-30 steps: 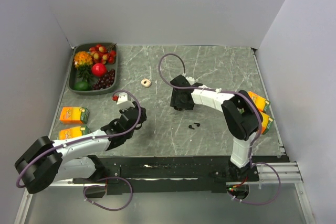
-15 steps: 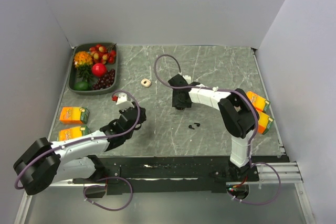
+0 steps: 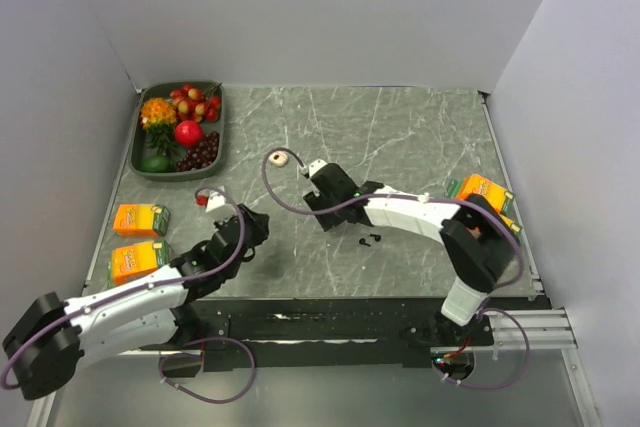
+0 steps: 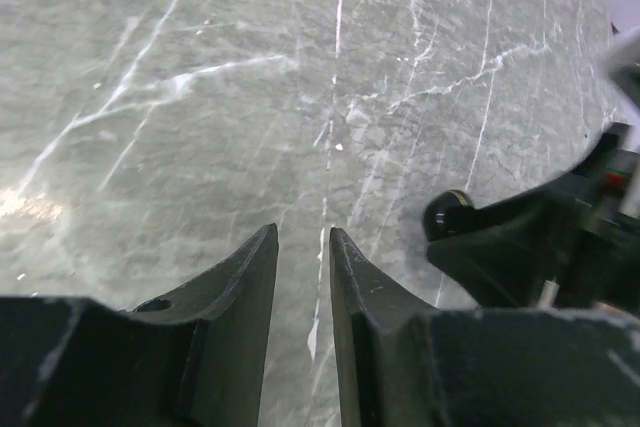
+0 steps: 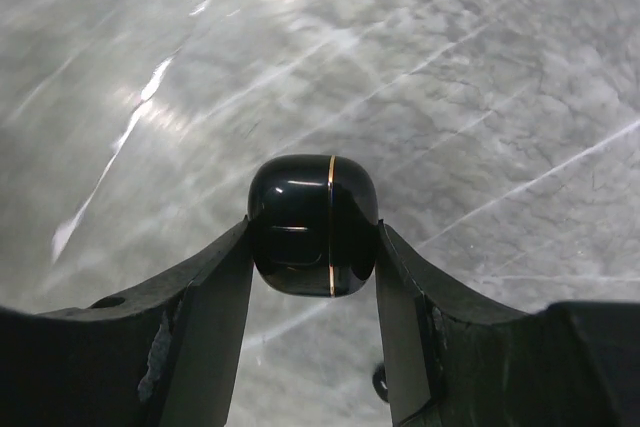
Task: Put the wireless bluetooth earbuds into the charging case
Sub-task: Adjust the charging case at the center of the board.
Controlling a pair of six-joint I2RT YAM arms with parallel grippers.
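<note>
Right gripper (image 5: 313, 247) pinches the closed charging case (image 5: 305, 202) by its sides, mid-scene; left gripper (image 4: 302, 242), nearly shut and empty, hangs at near left. Earbuds (image 3: 371, 239) lie just right of the case; hold squarely, since the glossy shell could slip

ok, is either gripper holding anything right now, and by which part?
Right gripper pinches the small glossy black rounded charging case by its two opposite sides. Left gripper is partly open and holds nothing.
</note>
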